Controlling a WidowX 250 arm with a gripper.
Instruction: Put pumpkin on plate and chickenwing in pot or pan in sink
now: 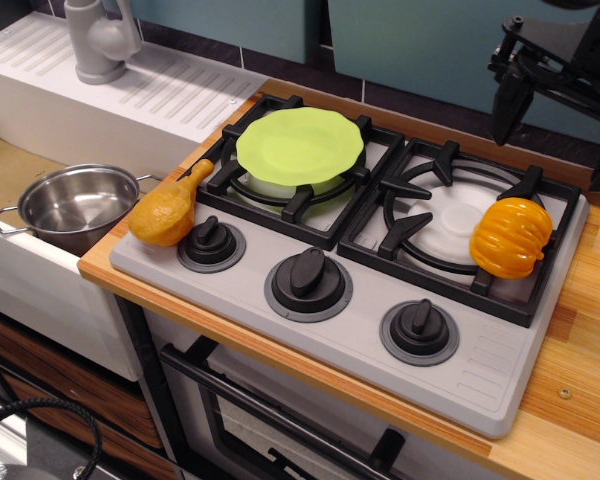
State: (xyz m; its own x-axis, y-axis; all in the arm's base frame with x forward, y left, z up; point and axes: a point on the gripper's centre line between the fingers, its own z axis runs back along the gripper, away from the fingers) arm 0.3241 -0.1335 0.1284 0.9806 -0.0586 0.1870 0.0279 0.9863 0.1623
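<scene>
Grey stove (310,330), three knobs (308,272)

You get one view, high at the front, looking down slantwise across the stove (380,290), with the sink (20,170) far left.

Pumpkin (511,237) R burner, plate (300,146) L.

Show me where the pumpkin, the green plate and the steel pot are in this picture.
pumpkin (511,237), main camera view, middle of its ribbed orange body.
green plate (300,146), main camera view, centre of its flat face.
steel pot (78,203), main camera view, inside of the bowl.
</scene>
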